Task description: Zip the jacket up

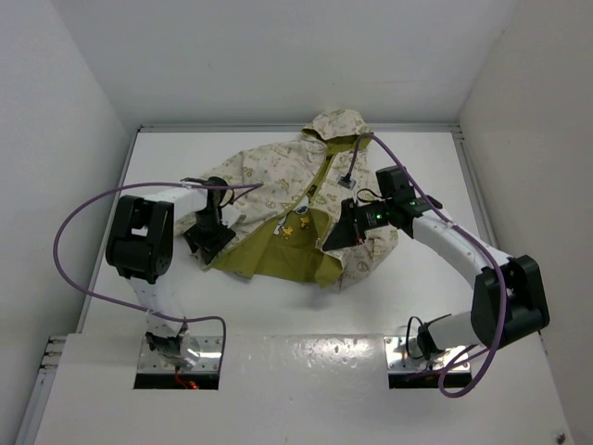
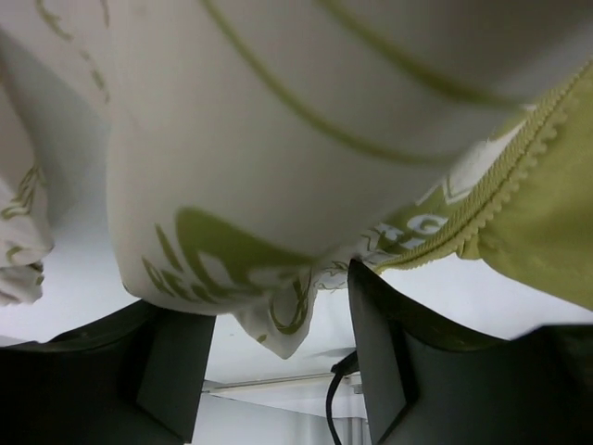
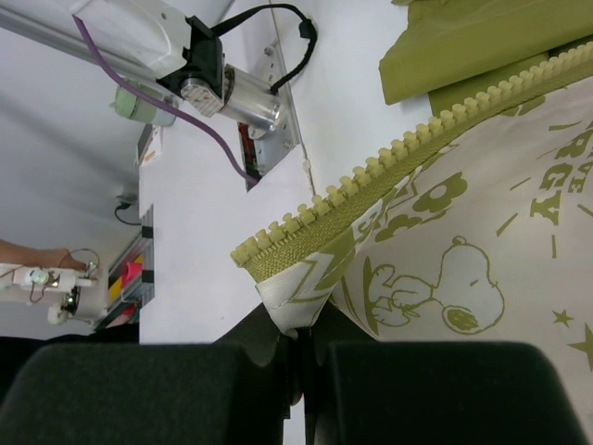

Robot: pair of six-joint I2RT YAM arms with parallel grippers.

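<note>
The jacket (image 1: 306, 199) lies on the white table, hood at the far side, lower front spread open and showing olive lining (image 1: 283, 250). My right gripper (image 1: 338, 236) is shut on the bottom corner of the jacket's left front. In the right wrist view the gripper (image 3: 298, 348) pinches that corner just below the end of the olive zipper teeth (image 3: 389, 158). My left gripper (image 1: 206, 239) is at the jacket's right hem. In the left wrist view the gripper (image 2: 278, 357) is open; cream fabric (image 2: 278, 139) drapes over it and a corner hangs between the fingers (image 2: 375, 343).
White walls enclose the table (image 1: 232, 306) on three sides. Purple cables (image 1: 69, 232) loop off both arms. The left arm's base mount (image 3: 232, 93) shows in the right wrist view, with clutter and a person's hand (image 3: 37, 264) beyond the table edge.
</note>
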